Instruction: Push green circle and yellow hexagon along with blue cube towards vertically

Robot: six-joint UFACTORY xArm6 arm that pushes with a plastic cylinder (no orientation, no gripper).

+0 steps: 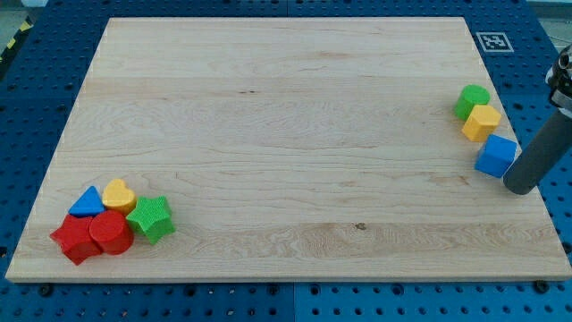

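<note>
So my tip sits just right of the blue cube at the board's right edge — touching or nearly, can't tell. It's a bare rod, nothing to open or close. The yellow hexagon is snug above the cube, the green circle above that. Nothing blocks them. Way off at bottom left there's a clump — blue triangle, yellow heart, green star, red cylinder, red star — on the wooden board.
</note>
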